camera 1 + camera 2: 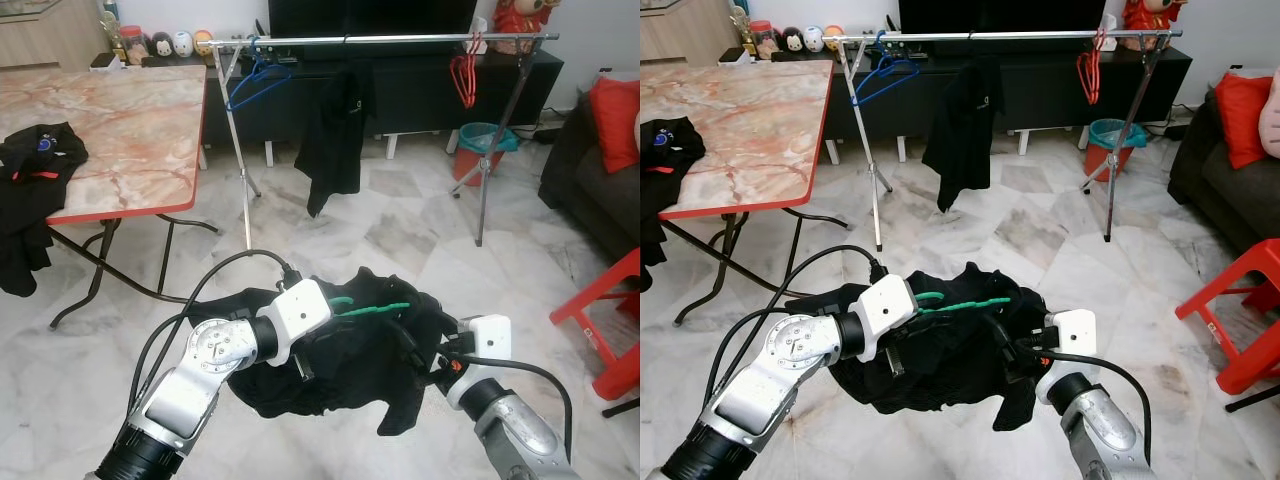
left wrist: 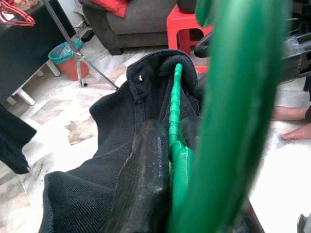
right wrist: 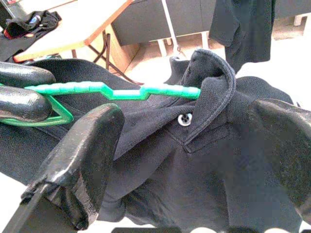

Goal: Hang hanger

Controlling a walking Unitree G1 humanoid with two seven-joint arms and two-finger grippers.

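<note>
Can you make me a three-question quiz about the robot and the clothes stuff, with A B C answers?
1. Where is the green hanger?
A. On the rail
B. Partly inside the black shirt held between the robot's arms
C. On the table

2. What colour is the hanger at the rail's left end?
A. Blue
B. Yellow
C. White

3. What is the left claw doing?
A. Hanging open and idle
B. Gripping the green hanger
C. Holding a cup

Answers: 1 B, the hanger's arm runs into the shirt's collar. 2 A, a blue hanger hangs there. 3 B, in the right wrist view its black fingers are closed on the hanger's end.
</note>
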